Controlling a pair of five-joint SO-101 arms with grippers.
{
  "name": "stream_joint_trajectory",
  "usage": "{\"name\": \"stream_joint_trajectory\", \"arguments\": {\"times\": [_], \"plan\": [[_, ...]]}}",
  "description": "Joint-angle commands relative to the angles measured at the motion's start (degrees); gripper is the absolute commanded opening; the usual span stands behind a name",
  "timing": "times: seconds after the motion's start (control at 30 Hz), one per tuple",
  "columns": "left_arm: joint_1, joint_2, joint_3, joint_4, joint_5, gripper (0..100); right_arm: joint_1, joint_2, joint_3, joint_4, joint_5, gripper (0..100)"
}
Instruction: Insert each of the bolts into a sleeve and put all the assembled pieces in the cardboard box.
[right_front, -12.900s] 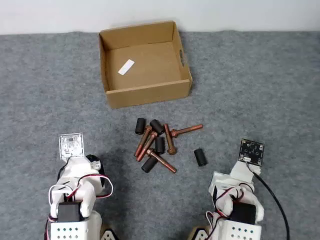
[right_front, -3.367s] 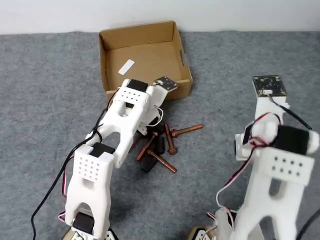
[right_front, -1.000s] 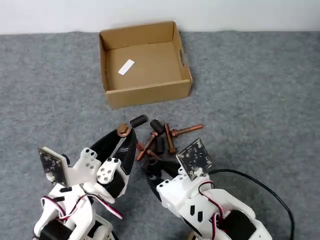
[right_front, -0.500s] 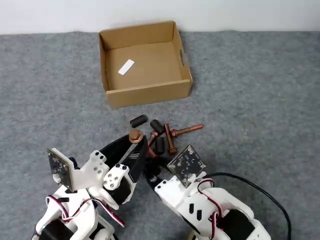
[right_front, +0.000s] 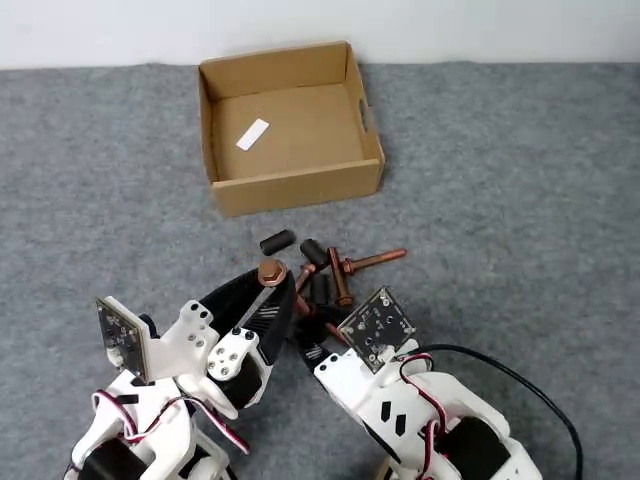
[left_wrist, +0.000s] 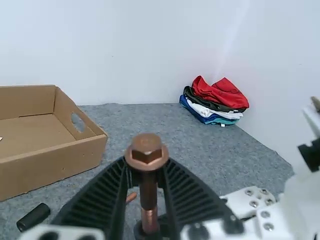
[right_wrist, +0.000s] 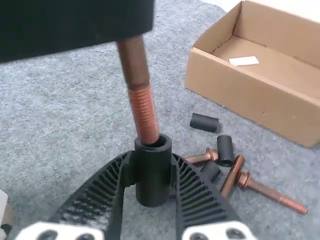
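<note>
Left gripper (left_wrist: 146, 172) clamped a copper-coloured hex-head metal bolt (left_wrist: 145, 149) upright, threads down — straight beneath it, the right gripper (right_wrist: 151, 162) pinched a short black cylindrical sleeve (right_wrist: 152, 182), bore up, with the bolt's tip at its mouth, axes nearly aligned.

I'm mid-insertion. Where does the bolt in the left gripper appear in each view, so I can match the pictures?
High view: held bolt seen head-on, between the left gripper fingers, near the loose pile.
Left wrist view: held bolt upright at centre, hex head uppermost.
Right wrist view: held bolt with its threaded end at the mouth of the sleeve in the right gripper.
Shared landmark: cardboard box.
</note>
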Motion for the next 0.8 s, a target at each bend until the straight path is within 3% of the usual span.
{"name": "stream_joint_trajectory", "arguments": {"times": [0.0,0.17,0.37,0.5,0.77], "plan": [[0.26,-0.44,0.48,-0.26,-0.62,0,0.57,-0.75,-4.13,-3.38,2.64,0.8],[0.7,-0.18,0.92,0.09,-0.53,0,0.57,-0.75,-4.13,-4.35,4.13,0.8],[0.7,-0.18,0.92,8.09,-0.62,0,0.57,-0.31,-4.13,-8.84,4.66,0.8],[0.7,-0.18,1.01,8.53,-2.99,1,0.57,-0.31,-3.96,-10.24,7.21,0.8],[0.35,-0.18,1.45,11.16,-5.54,21,0.57,-0.4,-4.04,-10.24,8.18,0.8]]}}
